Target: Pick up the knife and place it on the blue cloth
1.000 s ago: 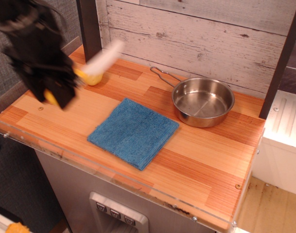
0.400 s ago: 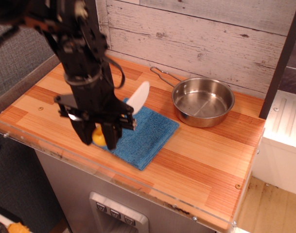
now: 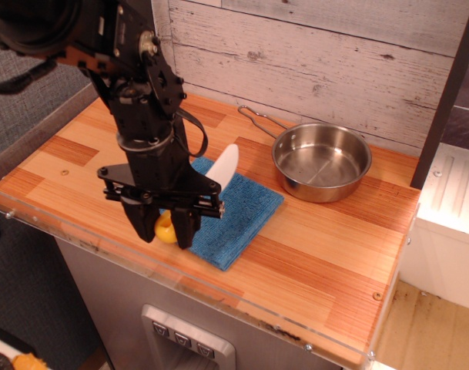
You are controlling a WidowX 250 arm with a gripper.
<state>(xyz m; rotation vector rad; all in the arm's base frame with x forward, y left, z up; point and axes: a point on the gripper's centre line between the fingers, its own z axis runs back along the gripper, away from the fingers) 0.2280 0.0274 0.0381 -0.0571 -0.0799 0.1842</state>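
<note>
The hand (image 3: 166,230) was clamped on the yellow handle of the knife (image 3: 211,179), its two dark fingers (image 3: 185,228) pressed against either side of that chunky grip. Holding it by the handle made sense: that is the thickest part and gives the fingers something to bite on. It also left the rounded white blade free, and the blade stuck up and back at a slant, toward the wall, above the blue cloth (image 3: 246,206).

The hand hung low over the near-left corner of the cloth. Whether the handle touched the fabric could not be told, since the fingers hid the spot. The cloth lay flat on the wooden surface (image 3: 326,254), near the front edge and in open reach, which made it an easy target. Judging from this, the carry looked nearly done and only the release was left. With the blade tilted, the knife would likely tip over and come to rest partly on the cloth, so some of it might end up over the cloth's edge.

A steel pan (image 3: 322,161) stood just beside the cloth at the back right, empty and clear of the arm.

No brand, label or readable writing showed anywhere, neither on the arm nor on the pan.
</note>
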